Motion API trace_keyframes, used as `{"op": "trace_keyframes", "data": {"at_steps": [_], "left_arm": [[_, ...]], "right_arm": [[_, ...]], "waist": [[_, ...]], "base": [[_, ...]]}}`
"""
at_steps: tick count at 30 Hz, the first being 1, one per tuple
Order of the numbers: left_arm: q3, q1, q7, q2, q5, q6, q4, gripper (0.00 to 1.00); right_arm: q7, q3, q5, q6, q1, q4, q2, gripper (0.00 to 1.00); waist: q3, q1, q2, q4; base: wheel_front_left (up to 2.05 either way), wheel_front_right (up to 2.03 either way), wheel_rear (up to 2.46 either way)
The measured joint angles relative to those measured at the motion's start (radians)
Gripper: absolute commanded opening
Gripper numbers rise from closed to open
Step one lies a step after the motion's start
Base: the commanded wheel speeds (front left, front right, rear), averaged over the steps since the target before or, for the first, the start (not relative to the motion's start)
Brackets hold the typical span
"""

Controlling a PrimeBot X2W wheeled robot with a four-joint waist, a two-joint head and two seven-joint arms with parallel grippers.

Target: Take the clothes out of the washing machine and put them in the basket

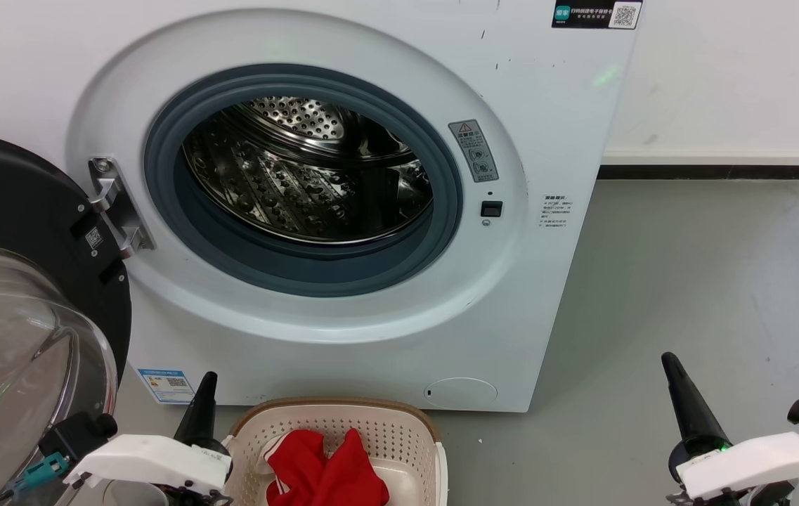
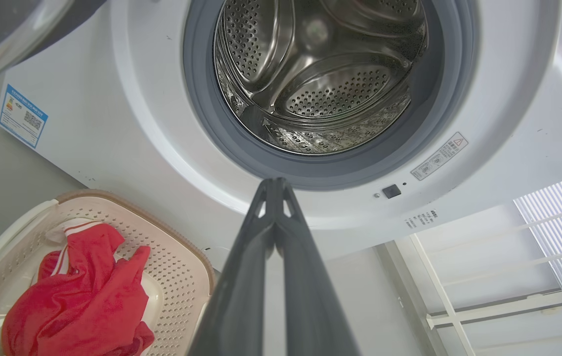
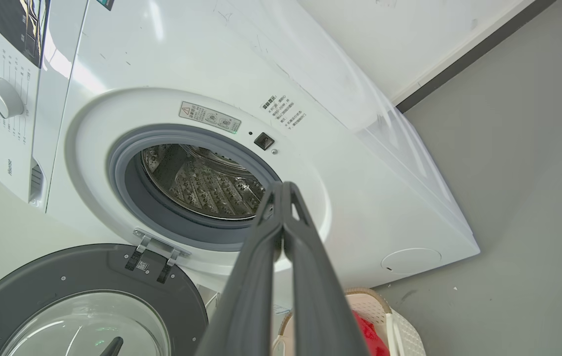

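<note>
The white washing machine [image 1: 343, 211] stands with its round door [image 1: 27, 295] swung open to the left, and its steel drum [image 1: 308, 169] has no fabric in view. Red clothes [image 1: 325, 471] with white stripes lie in the cream basket [image 1: 399, 429] on the floor before the washer; the clothes [image 2: 83, 296] and basket [image 2: 182, 257] also appear at the lower left of the left wrist view. My left gripper [image 1: 208, 379] is shut and empty just left of the basket. My right gripper [image 1: 670, 362] is shut and empty at the lower right, over the floor.
Grey floor [image 1: 708, 281] runs to the right of the washer up to a white wall with a dark skirting [image 1: 708, 171]. The open door's glass bowl [image 1: 13, 351] bulges out at the left, close to my left arm.
</note>
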Motion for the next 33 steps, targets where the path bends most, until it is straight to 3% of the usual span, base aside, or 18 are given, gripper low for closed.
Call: {"op": "trace_keyframes", "data": {"at_steps": [33], "left_arm": [[0.080, -0.042, 0.052, -0.051, -0.301, -0.053, 0.025, 0.00]], "right_arm": [[0.027, -0.036, 0.365, 0.000, -0.066, 0.077, -0.002, 0.00]], "waist": [[0.022, 0.0000, 0.0000, -0.010]], "base": [[0.00, 0.00, 0.00]]}}
